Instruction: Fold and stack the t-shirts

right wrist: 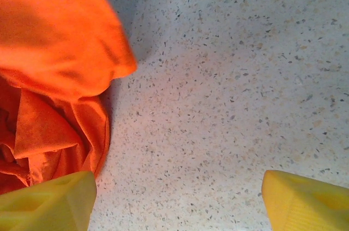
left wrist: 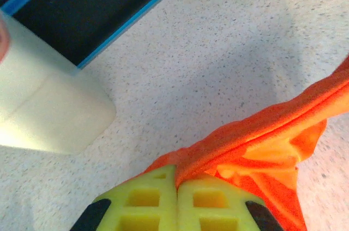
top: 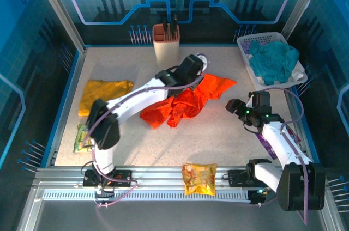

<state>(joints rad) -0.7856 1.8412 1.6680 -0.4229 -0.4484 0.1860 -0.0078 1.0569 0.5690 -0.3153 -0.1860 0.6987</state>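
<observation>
Pressed together, the yellow fingers of the left gripper pinch a ridge of the orange t-shirt. In the top view this shirt lies crumpled at mid-frame on the speckled table, its long axis running from lower left to upper right, with a pointed corner toward the right. A beige holder stands just above the left gripper. A white basket of teal cloth sits at the upper right. The right gripper has its fingers spread wide over bare table beside the shirt's right edge. The mustard t-shirt lies flat at the left, well apart. A snack packet rests on the rail at the bottom, and a green packet at the lower left.
</observation>
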